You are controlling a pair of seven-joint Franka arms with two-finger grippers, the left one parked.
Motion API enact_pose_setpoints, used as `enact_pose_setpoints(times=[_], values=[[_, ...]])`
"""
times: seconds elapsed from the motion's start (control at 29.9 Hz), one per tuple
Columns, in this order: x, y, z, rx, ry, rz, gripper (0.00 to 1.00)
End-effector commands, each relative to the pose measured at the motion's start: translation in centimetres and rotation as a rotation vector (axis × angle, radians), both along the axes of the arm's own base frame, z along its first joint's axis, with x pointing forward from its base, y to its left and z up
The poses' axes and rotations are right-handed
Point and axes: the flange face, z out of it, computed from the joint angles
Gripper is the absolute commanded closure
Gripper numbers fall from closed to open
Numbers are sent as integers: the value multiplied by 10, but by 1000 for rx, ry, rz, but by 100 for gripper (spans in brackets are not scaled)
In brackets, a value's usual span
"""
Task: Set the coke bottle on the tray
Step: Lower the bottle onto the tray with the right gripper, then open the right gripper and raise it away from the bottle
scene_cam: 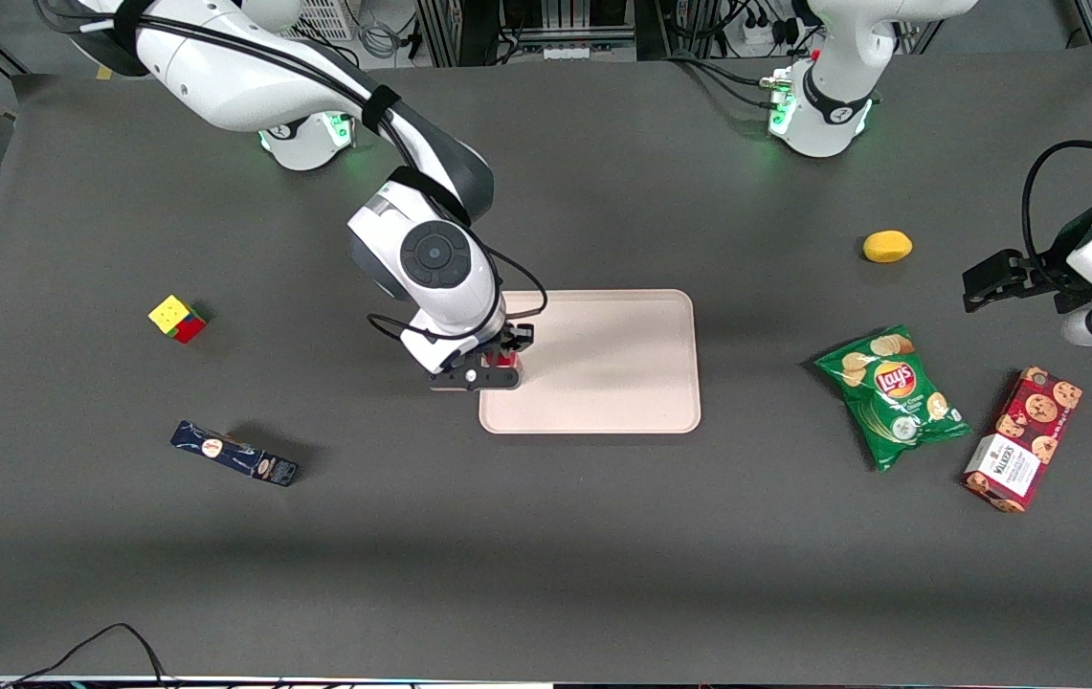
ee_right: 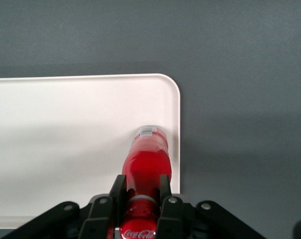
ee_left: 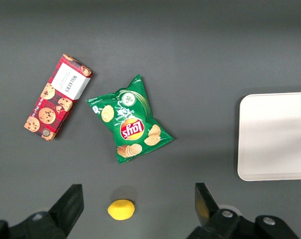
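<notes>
The coke bottle (scene_cam: pixel 505 361), small and red with a clear base, is upright between the fingers of my right gripper (scene_cam: pixel 507 352). In the right wrist view the gripper (ee_right: pixel 142 188) is shut on the coke bottle (ee_right: pixel 148 158) at its neck. The bottle's base sits just inside the rim of the tray (ee_right: pixel 65 129). The pale pink-beige tray (scene_cam: pixel 612 373) lies mid-table, and the bottle is at its edge toward the working arm's end. Whether the base touches the tray floor cannot be told. The tray (ee_left: pixel 274 134) also shows partly in the left wrist view.
A colour cube (scene_cam: pixel 176 318) and a dark blue oblong box (scene_cam: pixel 234 454) lie toward the working arm's end. Toward the parked arm's end are a yellow lemon (scene_cam: pixel 887 246), a green chip bag (scene_cam: pixel 893 394) and a red cookie box (scene_cam: pixel 1023 438).
</notes>
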Motion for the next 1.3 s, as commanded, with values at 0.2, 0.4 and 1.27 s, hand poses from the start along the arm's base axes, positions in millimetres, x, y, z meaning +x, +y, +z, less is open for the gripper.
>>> enact_pose_setpoints(times=[0.2, 0.4, 1.27], values=[[5, 7, -5, -15, -21, -9, 67], [5, 6, -6, -15, -18, -11, 0], [11, 1, 92, -45, -38, 90, 0]])
